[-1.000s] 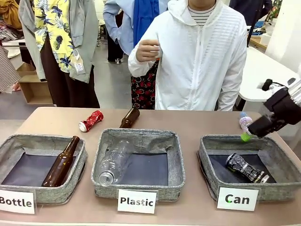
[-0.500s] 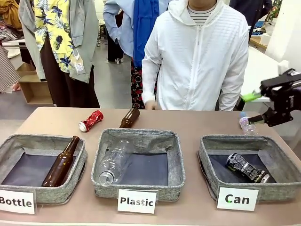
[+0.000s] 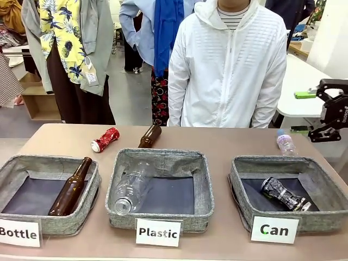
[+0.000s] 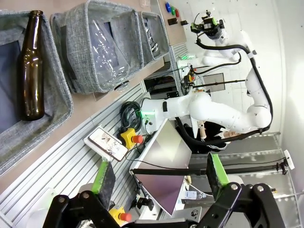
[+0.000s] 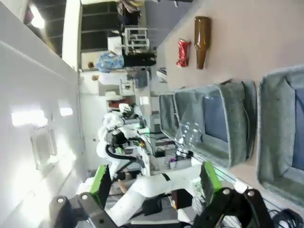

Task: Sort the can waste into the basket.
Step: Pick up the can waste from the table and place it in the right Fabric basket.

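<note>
— Fingers (image 4: 103,178) of the left gripper (image 4: 159,175): how are they set?
— Spread wide, with nothing between the green pads. The same is seen on the right gripper (image 3: 309,115), which is held above the table's right end, beyond the Can basket (image 3: 235,182).
— Where is the can waste found?
— The black can (image 3: 285,194) is lying inside the Can basket. The red can (image 3: 105,139) is on the table (image 3: 228,141), behind the Bottle basket (image 3: 11,163) and near a loose brown bottle (image 3: 150,136).
— How is the red can expected to handle?
— It is judged light, thin-walled and already dented, so it could be crushed further by a hard squeeze. The shiny skin may slip, and since it lies on its side it may roll if nudged. It is best taken across the middle of the body, with the pads on opposite sides rather than on the ends.
— What is counted?
— Two cans. Three baskets, each with a white card (image 3: 274,229). Two brown bottles, the second brown bottle (image 3: 70,187) in the Bottle basket. Two clear plastic bottles: the large plastic bottle (image 3: 133,187) in the Plastic basket (image 3: 204,185) and the small plastic bottle (image 3: 284,142) on the table behind the Can basket.
</note>
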